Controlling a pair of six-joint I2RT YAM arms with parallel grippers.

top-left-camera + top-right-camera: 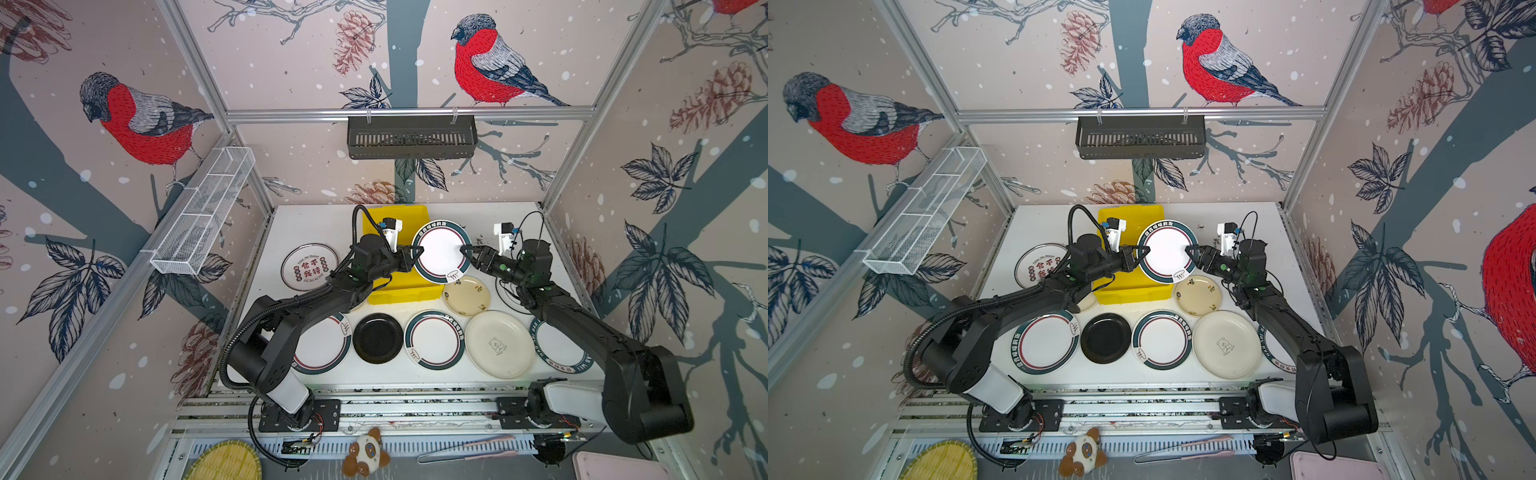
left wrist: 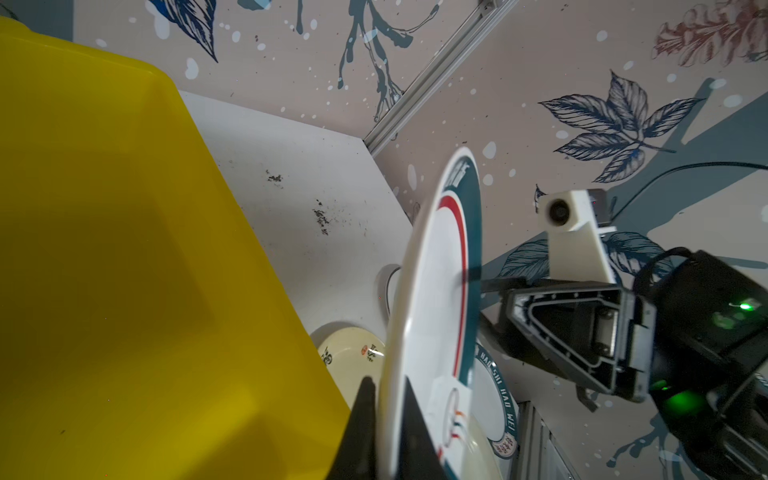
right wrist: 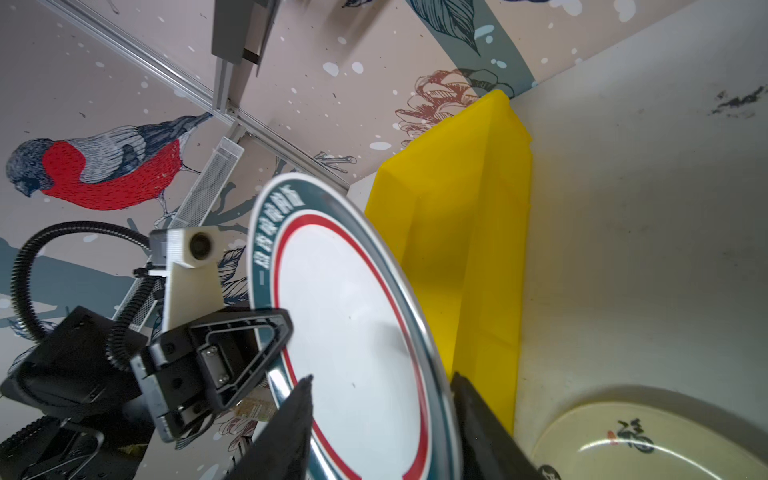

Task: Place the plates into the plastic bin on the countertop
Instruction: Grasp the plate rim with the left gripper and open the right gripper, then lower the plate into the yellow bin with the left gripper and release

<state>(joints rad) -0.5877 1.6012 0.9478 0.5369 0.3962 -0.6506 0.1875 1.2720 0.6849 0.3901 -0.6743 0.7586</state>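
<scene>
Left wrist view, left tool [image 2: 385,388]: clenched on the rim of one round white plate with teal and red rim bands [image 2: 432,291], a finger on each face.

Plate: off the counter [image 1: 316,224], held aloft and tilted. It hangs above the right long edge of the bright yellow rectangular plastic bin [image 1: 409,293], partly over the bin and partly over bare counter.

Right tool [image 3: 380,377]: released, jaws spread to either side of the plate's opposite rim.

Bin: at the middle of the counter's far edge, long axis running from the far edge toward the near edge. It lies below the plate and toward the left arm's side. The visible part of its floor shows no plate.

Judgement: the left arm is nearer the bin and alone carries the plate. The coming move turns on bringing the plate leftward and down inside the bin's rim.

Glossy black round plate [image 1: 377,338] and its neighbours: flat on the counter along the near edge, outside the bin.
</scene>
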